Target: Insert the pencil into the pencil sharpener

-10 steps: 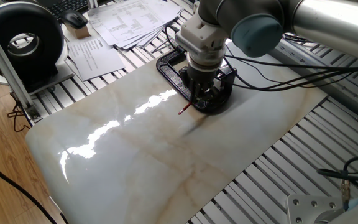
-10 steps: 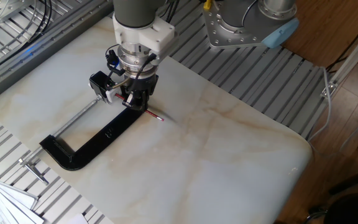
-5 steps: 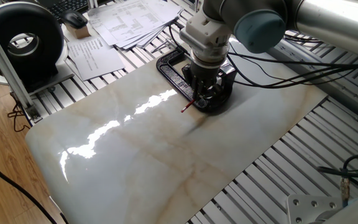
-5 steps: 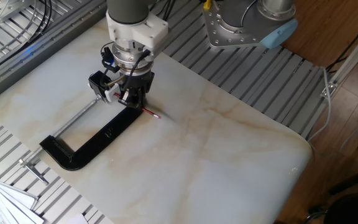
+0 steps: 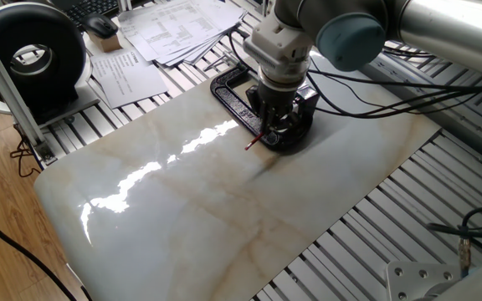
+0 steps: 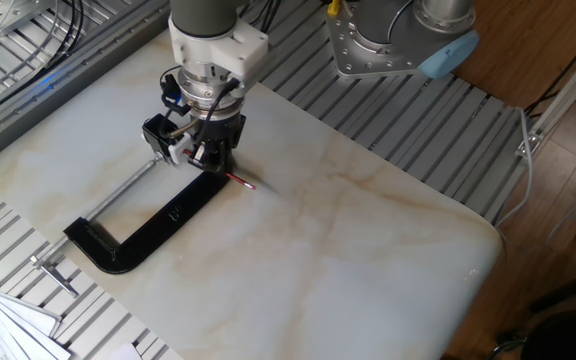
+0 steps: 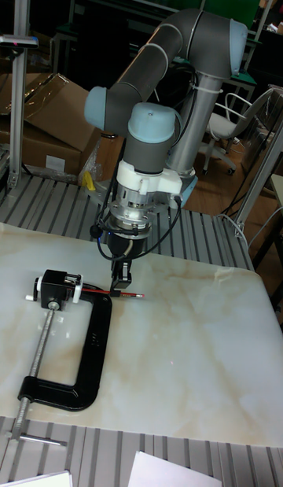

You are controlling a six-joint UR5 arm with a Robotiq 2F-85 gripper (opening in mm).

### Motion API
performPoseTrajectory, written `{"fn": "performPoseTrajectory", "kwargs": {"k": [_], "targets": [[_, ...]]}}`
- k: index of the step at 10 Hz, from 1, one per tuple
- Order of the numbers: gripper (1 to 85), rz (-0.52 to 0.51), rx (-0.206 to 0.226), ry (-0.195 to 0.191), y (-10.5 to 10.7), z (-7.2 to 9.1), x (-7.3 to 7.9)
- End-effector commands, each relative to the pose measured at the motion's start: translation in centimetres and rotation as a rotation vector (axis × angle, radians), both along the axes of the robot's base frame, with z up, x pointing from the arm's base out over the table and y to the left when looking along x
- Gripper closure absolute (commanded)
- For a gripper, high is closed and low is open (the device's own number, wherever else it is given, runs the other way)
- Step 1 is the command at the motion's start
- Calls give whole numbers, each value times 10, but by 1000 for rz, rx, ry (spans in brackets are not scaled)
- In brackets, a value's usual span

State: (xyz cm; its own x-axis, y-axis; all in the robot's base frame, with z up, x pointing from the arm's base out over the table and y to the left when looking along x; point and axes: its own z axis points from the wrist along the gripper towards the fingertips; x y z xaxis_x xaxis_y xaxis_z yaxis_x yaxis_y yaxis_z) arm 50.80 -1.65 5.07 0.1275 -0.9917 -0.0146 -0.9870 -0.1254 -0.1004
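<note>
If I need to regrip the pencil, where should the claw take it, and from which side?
The pencil lies nearly level, aimed at the pencil sharpener. Grip it mid-shaft from straight above, fingers across it, as the claw does now. That likely leaves the sharpener-side end free to enter.

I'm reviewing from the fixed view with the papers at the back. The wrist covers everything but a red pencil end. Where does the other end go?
Observer: In the tall fixed view, the pencil lies level in the shut jaws. It reaches the side of the pencil sharpener. I cannot tell how deep it goes.
Operator: Is the sharpener loose on the table?
Observer: No, it sits at the screw end of the black clamp.
</note>
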Motion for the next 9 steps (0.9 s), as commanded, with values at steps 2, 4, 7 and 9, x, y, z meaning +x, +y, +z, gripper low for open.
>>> {"fn": "performPoseTrajectory", "kwargs": {"k": [2,4,7,9], "targets": [[847,-11,12,-5,-2,1,1],[847,-14,13,-7,-2,1,2],[847,-36,17,-9,-2,0,3],[847,-54,22,-8,-1,0,3]]}}
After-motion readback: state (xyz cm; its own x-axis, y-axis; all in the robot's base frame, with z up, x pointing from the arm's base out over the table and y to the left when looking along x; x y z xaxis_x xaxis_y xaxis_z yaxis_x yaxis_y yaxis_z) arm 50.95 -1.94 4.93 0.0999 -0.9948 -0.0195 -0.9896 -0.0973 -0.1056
